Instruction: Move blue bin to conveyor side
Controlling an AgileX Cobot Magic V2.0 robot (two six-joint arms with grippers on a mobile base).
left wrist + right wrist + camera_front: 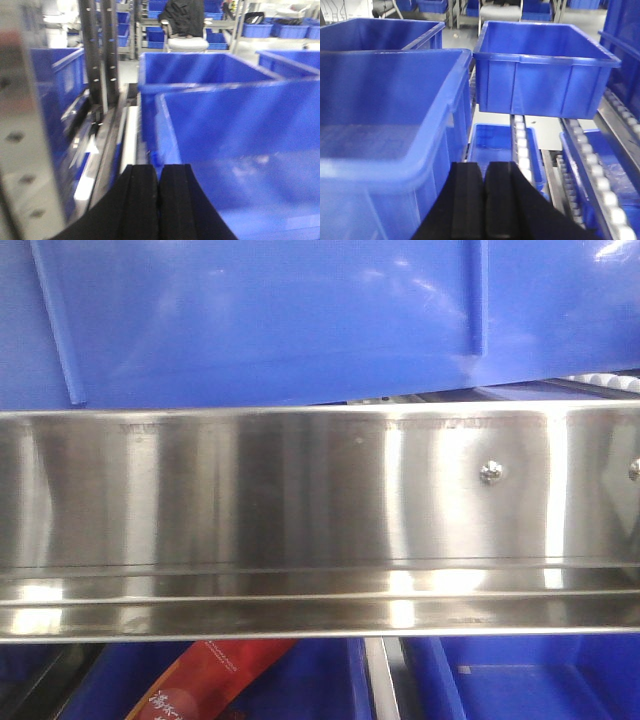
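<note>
The left gripper (158,172) and right gripper (484,167), both closed and empty, flank the blue bin (385,125) at the front edge of the counter (300,490), so the next move likely calls for opening and gripping its rim.

Glossy blue plastic crate (270,320), cropped at top and both sides; red printed packet (215,680), cropped below, lettering illegible.

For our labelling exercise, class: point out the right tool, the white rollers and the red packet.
right tool (483,172): right wrist view, between its closed black fingertips.
white rollers (521,143): right wrist view, one roller of the middle row.
red packet (215,680): front view, its printed red face.
</note>
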